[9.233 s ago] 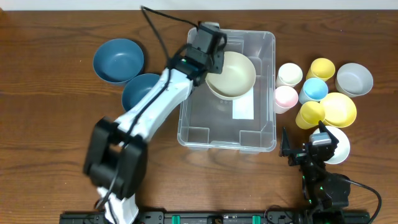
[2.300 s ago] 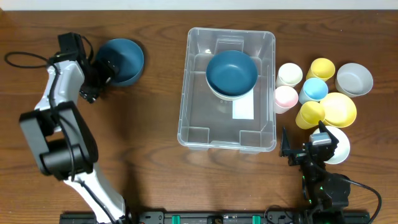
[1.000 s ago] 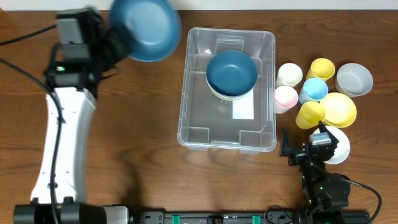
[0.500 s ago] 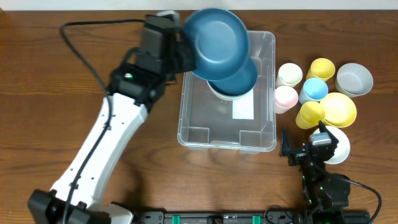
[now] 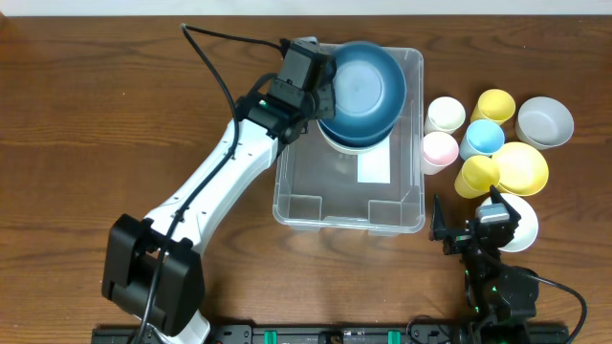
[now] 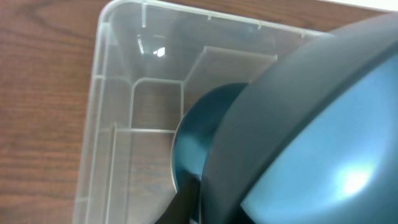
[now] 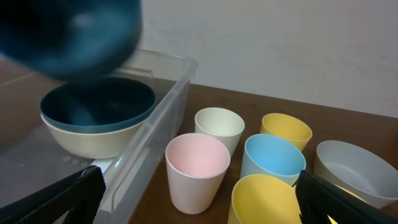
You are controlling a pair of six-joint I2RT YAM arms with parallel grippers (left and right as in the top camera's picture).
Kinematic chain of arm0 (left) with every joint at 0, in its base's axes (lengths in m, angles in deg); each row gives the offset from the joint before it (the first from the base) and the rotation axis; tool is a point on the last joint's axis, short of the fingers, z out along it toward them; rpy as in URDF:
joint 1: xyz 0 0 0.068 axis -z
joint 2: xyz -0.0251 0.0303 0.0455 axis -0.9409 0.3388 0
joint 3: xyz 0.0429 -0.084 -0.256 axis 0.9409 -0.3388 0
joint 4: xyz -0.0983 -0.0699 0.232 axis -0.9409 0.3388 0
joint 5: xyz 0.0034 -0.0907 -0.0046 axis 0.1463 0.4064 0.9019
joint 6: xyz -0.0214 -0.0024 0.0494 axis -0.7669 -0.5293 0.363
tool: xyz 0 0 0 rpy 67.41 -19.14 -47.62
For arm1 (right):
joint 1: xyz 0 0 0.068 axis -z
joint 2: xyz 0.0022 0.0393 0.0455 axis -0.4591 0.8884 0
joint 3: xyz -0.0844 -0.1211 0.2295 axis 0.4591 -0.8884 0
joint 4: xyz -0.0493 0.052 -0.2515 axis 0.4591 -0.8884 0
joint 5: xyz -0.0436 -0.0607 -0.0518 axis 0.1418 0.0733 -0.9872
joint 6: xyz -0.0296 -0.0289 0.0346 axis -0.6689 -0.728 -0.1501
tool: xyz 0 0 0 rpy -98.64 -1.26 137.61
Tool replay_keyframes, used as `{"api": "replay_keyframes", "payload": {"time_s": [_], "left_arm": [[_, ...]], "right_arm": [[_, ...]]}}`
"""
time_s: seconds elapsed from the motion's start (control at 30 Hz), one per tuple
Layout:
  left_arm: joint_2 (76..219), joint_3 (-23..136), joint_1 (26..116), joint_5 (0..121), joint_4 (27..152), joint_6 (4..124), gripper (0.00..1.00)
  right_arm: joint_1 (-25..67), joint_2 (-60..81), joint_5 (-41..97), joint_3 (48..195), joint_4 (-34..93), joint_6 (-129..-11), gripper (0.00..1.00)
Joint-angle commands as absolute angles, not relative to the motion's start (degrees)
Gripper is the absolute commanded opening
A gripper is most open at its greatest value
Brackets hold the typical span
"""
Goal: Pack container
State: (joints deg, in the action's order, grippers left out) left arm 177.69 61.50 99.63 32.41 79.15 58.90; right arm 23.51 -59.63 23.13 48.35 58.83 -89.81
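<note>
Hanging over the container (image 5: 325,196), the left gripper (image 5: 323,84) had a dark blue bowl (image 5: 368,81) in front of its jaws, tilted and a little blurred. The bowl hid the fingers in every view, so I cannot tell whether the jaws were closed on its rim or loosening. Directly under the jaws, inside the container, a second blue bowl (image 7: 98,102) sat nested in a cream bowl (image 7: 93,146). The carried bowl was above this stack and not touching it.

The container lay below the left jaws, and its long axis ran from under them back toward the base of the arm. The right gripper (image 7: 199,198) had its jaws wide and held nothing. For it the container was off to the left, and a pink cup (image 7: 198,163) stood straight ahead among other cups.

The left arm was clearly the nearer one. In my judgement, the next move needed only a short way down, so that the bowl would land centred in the stack.
</note>
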Motion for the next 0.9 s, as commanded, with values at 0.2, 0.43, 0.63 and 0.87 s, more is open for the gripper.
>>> {"api": "replay_keyframes", "payload": {"time_s": [0.2, 0.43, 0.63, 0.87], "left_arm": [[175.7, 62.0, 98.8, 31.2, 77.7, 64.5, 0.63], [170.7, 62.0, 92.3, 31.1, 82.7, 64.4, 0.64], [167.0, 62.0, 82.4, 28.1, 90.5, 64.5, 0.74], [166.6, 62.0, 68.7, 26.5, 98.6, 64.4, 0.94]], "right_arm": [[23.9, -59.9, 23.5, 48.2, 58.6, -90.4, 0.99], [23.9, -59.9, 23.5, 48.2, 58.6, -90.4, 0.99], [23.9, -59.9, 23.5, 48.2, 58.6, -90.4, 0.99], [23.9, -59.9, 23.5, 48.2, 58.6, -90.4, 0.99]]}}
